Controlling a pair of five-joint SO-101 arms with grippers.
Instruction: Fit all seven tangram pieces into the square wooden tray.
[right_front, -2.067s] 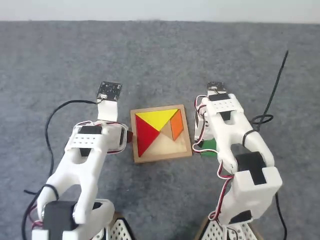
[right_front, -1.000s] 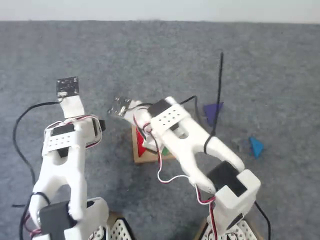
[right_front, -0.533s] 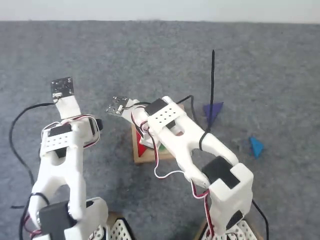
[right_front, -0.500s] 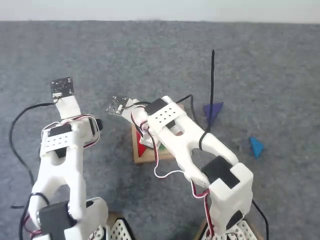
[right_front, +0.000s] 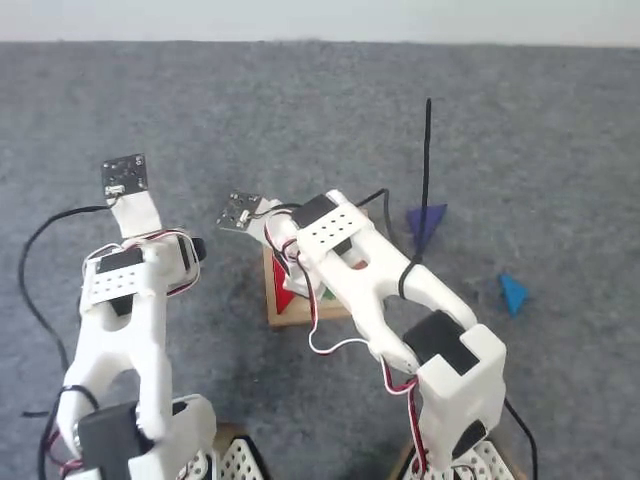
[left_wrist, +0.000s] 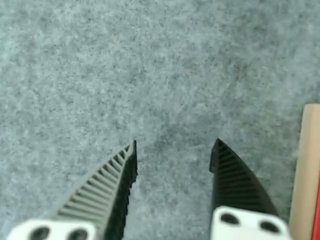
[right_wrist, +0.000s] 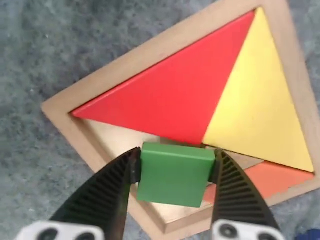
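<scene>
My right gripper (right_wrist: 175, 155) is shut on a green square piece (right_wrist: 175, 174) and holds it just above the square wooden tray (right_wrist: 150, 56). In the tray lie a large red triangle (right_wrist: 170, 100), a large yellow triangle (right_wrist: 255, 100) and an orange piece (right_wrist: 272, 177), with bare wood under the green square. In the high view the right arm covers most of the tray (right_front: 272, 305). My left gripper (left_wrist: 172, 150) is open over bare carpet, beside the tray's rim (left_wrist: 306, 165).
A purple triangle (right_front: 425, 220) and a blue triangle (right_front: 513, 293) lie on the grey carpet to the right of the tray. A black cable (right_front: 428, 160) rises behind the right arm. The carpet beyond the tray is open.
The right arm swung from the tray's right side to over the tray, carrying the green square. The left arm drew back leftward, away from the tray. Little has moved in the last half second.
</scene>
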